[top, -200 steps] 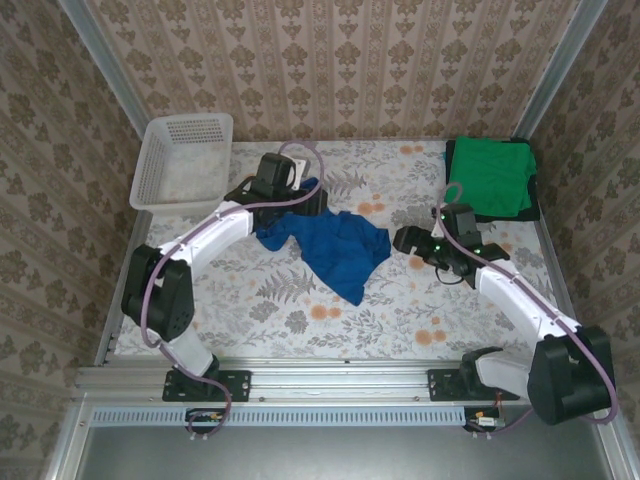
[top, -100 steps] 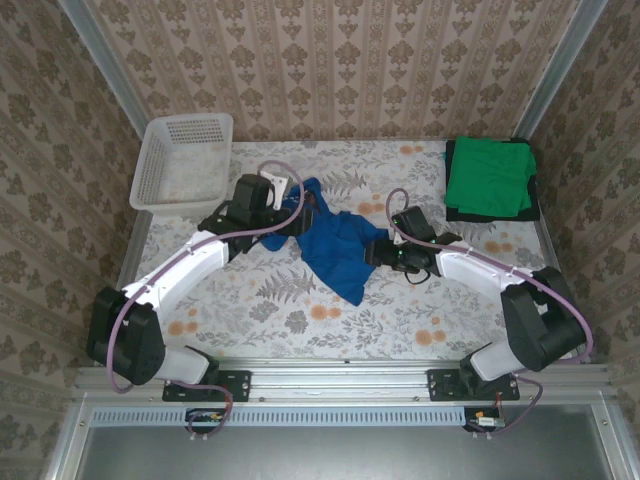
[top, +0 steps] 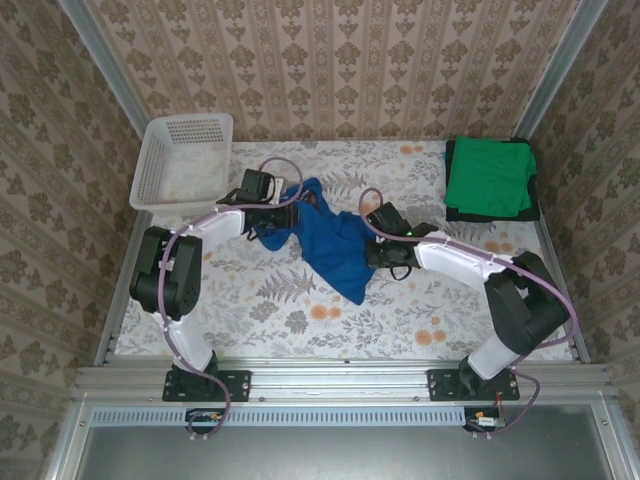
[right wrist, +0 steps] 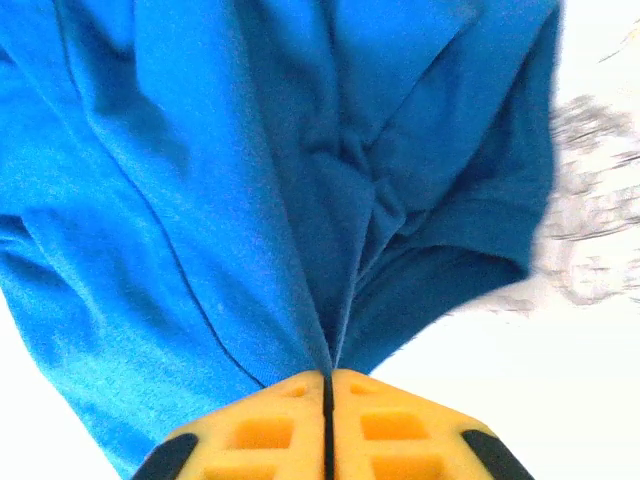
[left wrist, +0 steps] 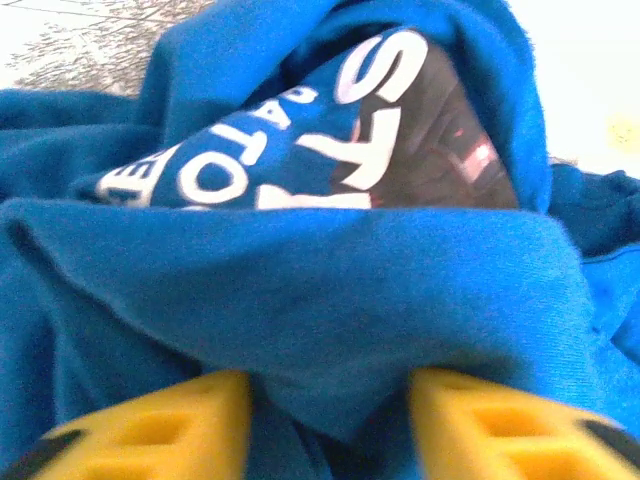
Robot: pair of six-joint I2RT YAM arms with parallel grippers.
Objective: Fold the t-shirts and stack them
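Note:
The royal-blue t-shirt (top: 335, 245) lies crumpled mid-table, its white lettering (left wrist: 300, 130) and dark graphic showing in the left wrist view. My left gripper (top: 285, 213) is at the shirt's far-left edge. Its yellow fingers (left wrist: 180, 425) stand apart, and a fold of blue cloth (left wrist: 330, 300) hangs between them. My right gripper (top: 372, 250) is at the shirt's right edge, shut on a pinched ridge of blue fabric (right wrist: 330, 330). A folded bright-green t-shirt (top: 488, 178) rests on a dark one (top: 530, 208) at the back right.
A white lattice basket (top: 148, 170) stands at the back left corner. Patterned walls close in the table at the back and both sides. Bare floral tabletop (top: 330, 320) stretches in front of the blue shirt.
The right arm swung inward onto the blue shirt, and the left gripper moved down and slightly outward. The right gripper went from open to shut on its right edge. The left jaws narrowed around a fold at its far-left edge.

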